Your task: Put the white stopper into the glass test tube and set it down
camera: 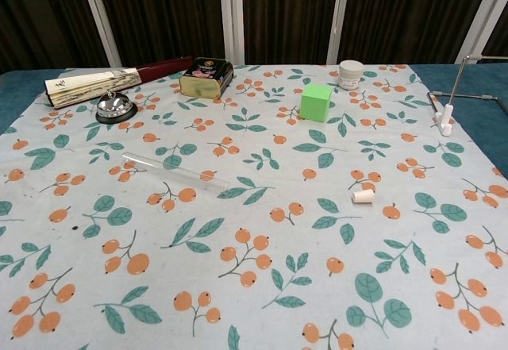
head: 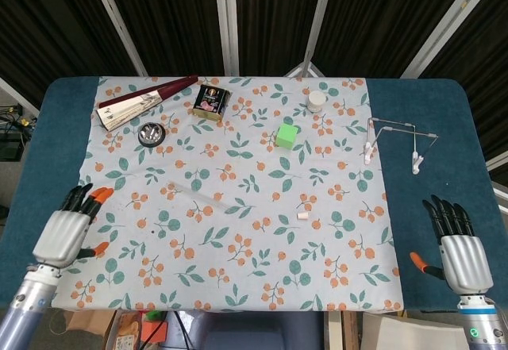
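The glass test tube [head: 200,194] [camera: 175,171] lies flat on the floral cloth, left of the middle. Well to its right, the small white stopper [head: 302,217] [camera: 363,196] rests on the cloth by itself. My left hand [head: 70,229] hovers at the cloth's left edge, fingers spread and empty, a good way left of the tube. At the near right corner, my right hand [head: 454,245] is over the blue table, fingers apart, holding nothing. Neither hand shows in the chest view.
Along the back lie a folded fan [head: 143,102], a decorated tin [head: 210,100], a silver bell [head: 151,135], a green cube [head: 286,135] and a small white jar [head: 317,100]. A wire rack [head: 394,140] stands at the right on the blue table [head: 432,112].
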`<state>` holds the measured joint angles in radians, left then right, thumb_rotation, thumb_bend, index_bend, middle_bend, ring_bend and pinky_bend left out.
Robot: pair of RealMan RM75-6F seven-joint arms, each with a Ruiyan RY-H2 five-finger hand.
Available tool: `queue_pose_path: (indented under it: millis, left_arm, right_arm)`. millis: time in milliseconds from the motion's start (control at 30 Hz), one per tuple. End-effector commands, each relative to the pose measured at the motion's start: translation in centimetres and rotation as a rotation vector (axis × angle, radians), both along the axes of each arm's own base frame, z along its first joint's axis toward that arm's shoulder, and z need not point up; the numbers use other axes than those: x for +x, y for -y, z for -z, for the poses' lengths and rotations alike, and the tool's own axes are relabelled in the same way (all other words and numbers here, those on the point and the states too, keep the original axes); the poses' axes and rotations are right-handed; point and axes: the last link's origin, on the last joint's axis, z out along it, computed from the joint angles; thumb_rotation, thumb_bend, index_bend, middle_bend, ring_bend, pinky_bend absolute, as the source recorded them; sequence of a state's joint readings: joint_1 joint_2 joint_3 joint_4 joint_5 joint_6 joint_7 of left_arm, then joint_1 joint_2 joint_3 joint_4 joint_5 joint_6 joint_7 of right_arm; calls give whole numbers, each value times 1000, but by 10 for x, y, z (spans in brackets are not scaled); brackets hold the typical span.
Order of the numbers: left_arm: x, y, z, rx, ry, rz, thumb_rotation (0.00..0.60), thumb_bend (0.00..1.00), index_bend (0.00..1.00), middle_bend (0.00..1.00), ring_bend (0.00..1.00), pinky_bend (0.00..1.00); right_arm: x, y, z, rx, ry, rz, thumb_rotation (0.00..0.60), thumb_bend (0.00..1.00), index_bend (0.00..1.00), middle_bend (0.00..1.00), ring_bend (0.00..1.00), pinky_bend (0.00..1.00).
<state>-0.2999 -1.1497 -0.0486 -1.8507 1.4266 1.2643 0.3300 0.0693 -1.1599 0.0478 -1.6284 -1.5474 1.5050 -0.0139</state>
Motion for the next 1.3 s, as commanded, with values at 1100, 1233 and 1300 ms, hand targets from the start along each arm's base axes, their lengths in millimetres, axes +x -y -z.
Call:
queue_pose_path:
  millis: [1100, 1233, 1300]
  left_arm:
    - [80, -150, 141, -196, -261, 77, 600, 363, 448, 410, 120, 91]
    - [79, -152, 143, -197, -268, 71, 600, 363, 450, 447, 120, 91]
    - [79, -153, 145, -201, -277, 71, 600, 369, 450, 450, 120, 91]
  right_arm:
    - [-8, 4, -10, -46, 37, 27, 600, 234, 0, 0, 0, 0]
    - [-7, 4, -10, -47, 43, 24, 600, 234, 0, 0, 0, 0]
    - [-7, 4, -9, -47, 42, 23, 600, 233, 0, 0, 0, 0]
